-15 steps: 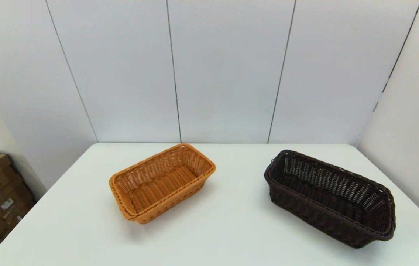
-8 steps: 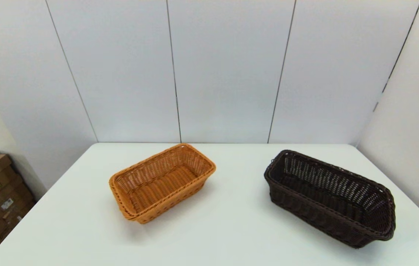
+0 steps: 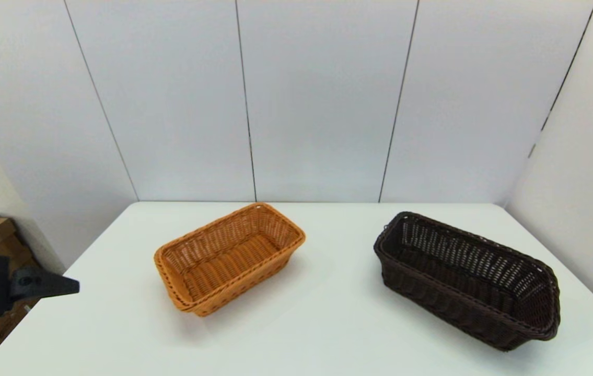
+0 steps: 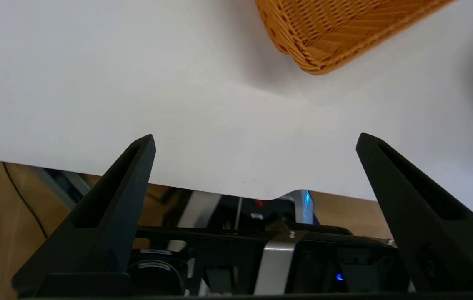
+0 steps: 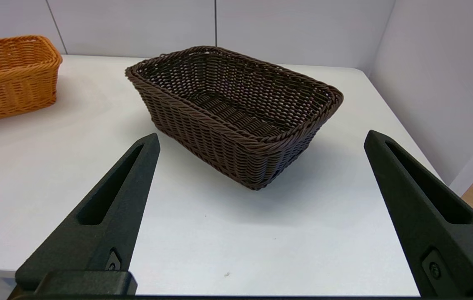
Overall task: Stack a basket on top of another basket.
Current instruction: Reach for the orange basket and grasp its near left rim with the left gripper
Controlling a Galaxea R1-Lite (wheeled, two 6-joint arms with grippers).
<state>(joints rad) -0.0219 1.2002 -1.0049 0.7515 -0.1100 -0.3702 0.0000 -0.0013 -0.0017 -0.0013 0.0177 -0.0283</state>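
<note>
While both baskets sit apart on the white table [image 3: 327,324], wide-spread left gripper [image 4: 255,139] is only approaching and right gripper [image 5: 261,137] is still; next, grasp the orange-tan woven wicker basket [image 3: 466,277], left of frame, for the dark brown woven wicker basket [image 3: 228,256].

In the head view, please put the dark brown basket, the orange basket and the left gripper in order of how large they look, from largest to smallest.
1. dark brown basket, though it also lies nearer the camera, so its true size may match the next.
2. orange basket.
3. left gripper, only partly in view at the table's left edge.
</note>
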